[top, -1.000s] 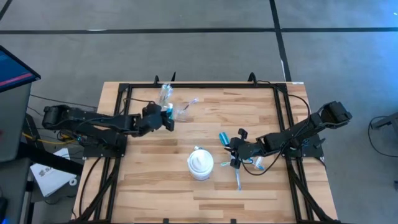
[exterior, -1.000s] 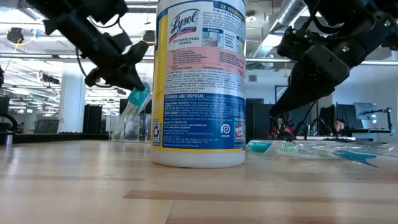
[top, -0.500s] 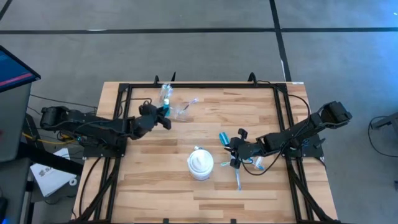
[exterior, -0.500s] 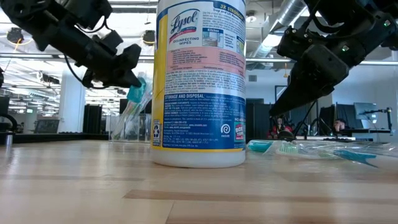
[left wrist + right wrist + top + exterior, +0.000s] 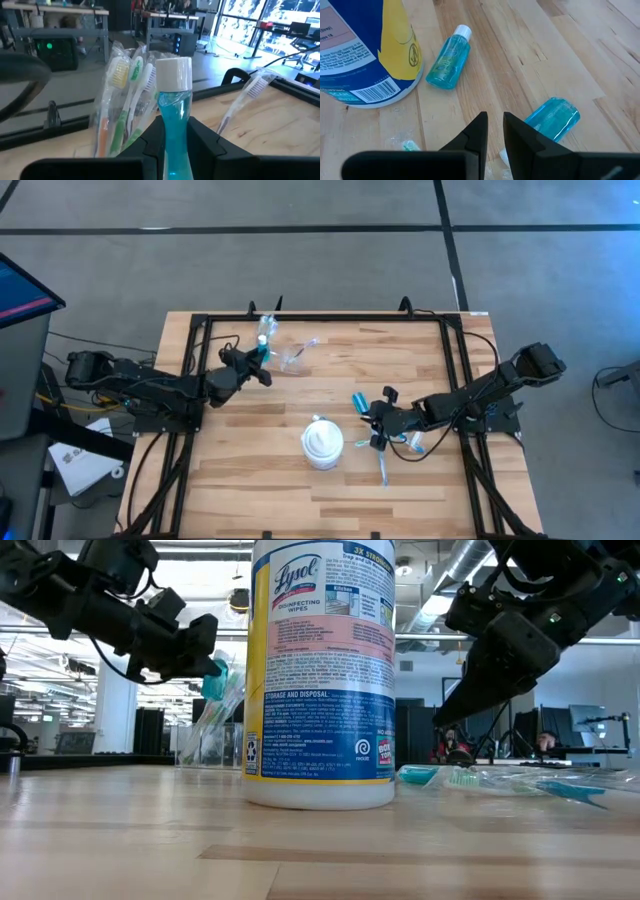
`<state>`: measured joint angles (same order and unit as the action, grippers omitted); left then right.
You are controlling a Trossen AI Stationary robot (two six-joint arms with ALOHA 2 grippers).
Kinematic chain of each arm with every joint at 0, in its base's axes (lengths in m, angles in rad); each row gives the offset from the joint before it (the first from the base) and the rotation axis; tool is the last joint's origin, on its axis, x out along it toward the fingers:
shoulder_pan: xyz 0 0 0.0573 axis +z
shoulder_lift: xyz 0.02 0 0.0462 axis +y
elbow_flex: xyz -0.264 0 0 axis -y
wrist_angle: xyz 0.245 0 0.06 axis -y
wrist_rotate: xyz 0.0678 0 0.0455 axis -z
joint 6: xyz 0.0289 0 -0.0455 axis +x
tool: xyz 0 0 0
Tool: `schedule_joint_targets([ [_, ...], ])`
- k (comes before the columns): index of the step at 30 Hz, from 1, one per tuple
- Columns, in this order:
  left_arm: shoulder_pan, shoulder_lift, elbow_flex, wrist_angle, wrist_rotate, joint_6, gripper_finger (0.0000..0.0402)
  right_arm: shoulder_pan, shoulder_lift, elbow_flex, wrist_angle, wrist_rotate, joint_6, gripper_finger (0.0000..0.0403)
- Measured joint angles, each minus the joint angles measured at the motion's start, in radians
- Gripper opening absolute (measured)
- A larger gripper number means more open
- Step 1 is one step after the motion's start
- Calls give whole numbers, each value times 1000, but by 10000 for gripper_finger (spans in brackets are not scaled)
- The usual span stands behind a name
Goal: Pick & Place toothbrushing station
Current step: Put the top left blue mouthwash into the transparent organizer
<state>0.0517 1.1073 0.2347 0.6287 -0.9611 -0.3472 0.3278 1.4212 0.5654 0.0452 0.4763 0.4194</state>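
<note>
My left gripper (image 5: 260, 364) hangs over the table's far left, shut on a blue tube (image 5: 174, 107) with a white cap. Just beyond it a clear cup (image 5: 268, 328) holds wrapped toothbrushes (image 5: 122, 95). A second clear cup (image 5: 293, 359) with one toothbrush (image 5: 246, 97) stands beside it. My right gripper (image 5: 494, 125) hovers at the table's right with only a narrow gap and nothing between its fingers. Two more blue tubes (image 5: 447, 56) (image 5: 553, 118) lie flat on the wood near it. My left gripper pinches the tube's blue body (image 5: 174, 142) below the cap between its two fingers. The fingers come nearly level from the table's left. The tube stands upright with its cap (image 5: 174, 74) on top, lifted clear of the table, right in front of the toothbrush cup.
A tall Lysol wipes canister (image 5: 322, 442) stands mid-table, near the front. A wrapped toothbrush (image 5: 383, 470) and another blue tube (image 5: 416, 444) lie by the right arm. A black frame (image 5: 330, 317) runs round the table's edges. Bare wood (image 5: 240, 470) lies at the front left.
My left gripper has drawn back toward the table's left edge and risen a little, tipping up from a downward slant to nearly level. The blue tube it holds has swung upright and moved closer to the toothbrush cup.
</note>
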Motion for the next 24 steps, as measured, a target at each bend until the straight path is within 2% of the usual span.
schedule_joint_targets([
  [24,72,343,-8,363,-38,108,49,-3,0,0,-1,0,0,52],
])
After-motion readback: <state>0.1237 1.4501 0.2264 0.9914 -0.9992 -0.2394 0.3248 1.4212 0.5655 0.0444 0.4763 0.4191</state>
